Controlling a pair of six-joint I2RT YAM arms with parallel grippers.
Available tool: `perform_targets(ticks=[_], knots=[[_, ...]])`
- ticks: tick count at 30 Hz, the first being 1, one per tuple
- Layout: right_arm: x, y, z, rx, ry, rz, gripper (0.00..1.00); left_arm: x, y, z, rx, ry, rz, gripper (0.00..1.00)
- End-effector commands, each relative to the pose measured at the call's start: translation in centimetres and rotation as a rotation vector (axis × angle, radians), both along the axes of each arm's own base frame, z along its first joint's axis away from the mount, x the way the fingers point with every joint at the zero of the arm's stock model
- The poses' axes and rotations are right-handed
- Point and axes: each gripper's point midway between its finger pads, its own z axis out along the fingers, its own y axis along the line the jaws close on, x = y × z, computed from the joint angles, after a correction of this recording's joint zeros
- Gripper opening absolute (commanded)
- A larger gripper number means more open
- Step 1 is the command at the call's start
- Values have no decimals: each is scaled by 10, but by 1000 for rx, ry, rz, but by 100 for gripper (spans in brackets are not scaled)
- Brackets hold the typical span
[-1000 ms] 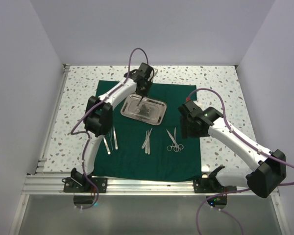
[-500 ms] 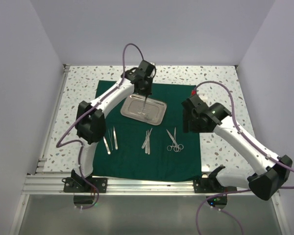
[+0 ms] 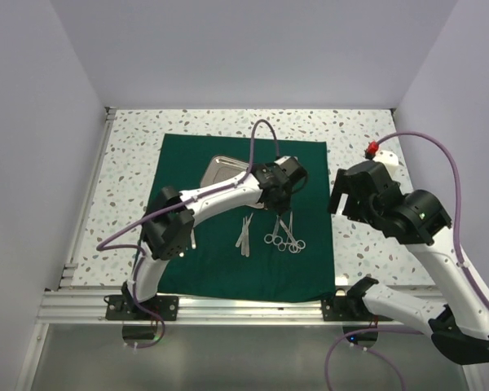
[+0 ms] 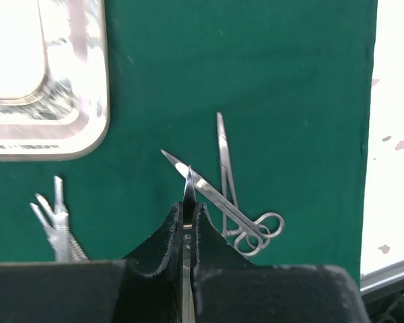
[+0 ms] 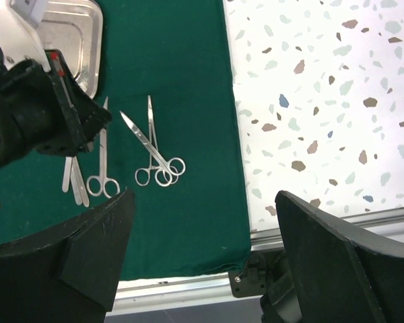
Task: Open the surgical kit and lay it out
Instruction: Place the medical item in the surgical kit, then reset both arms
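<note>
1. Left gripper (image 4: 188, 210) is clamped on slim scissors (image 4: 188, 180) above the green cloth (image 3: 220, 265), just near of the steel tray (image 3: 222, 168).
2. Right gripper (image 5: 203, 202) hangs wide open, empty, above the cloth's right edge.

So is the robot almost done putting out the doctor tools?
Nearly, it seems. The green cloth is spread flat, with tweezers and two ring-handled tools lying in a row on it. The left gripper is shut on one more pair of scissors, which has yet to be set down. The right gripper hangs open. The tray looks empty where it shows.
</note>
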Motion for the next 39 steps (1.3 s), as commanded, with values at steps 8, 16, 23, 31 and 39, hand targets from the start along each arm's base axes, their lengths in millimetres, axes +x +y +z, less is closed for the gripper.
perform_targets(ticks=[8, 16, 23, 31, 39], knots=[[-41, -28, -18, -21, 73, -33, 90, -38, -50, -10, -114, 55, 11, 9], [-40, -23, -12, 2, 22, 37, 98, -33, -35, 33, -103, -39, 30, 82], [-21, -4, 27, 99, -143, 108, 98, -23, 39, 143, -75, -312, 95, 83], [-4, 21, 70, 242, -318, 170, 98, -42, 203, 228, -13, -583, 268, 93], [-4, 13, 60, 217, -330, 145, 98, -46, 268, 249, 13, -632, 374, 96]])
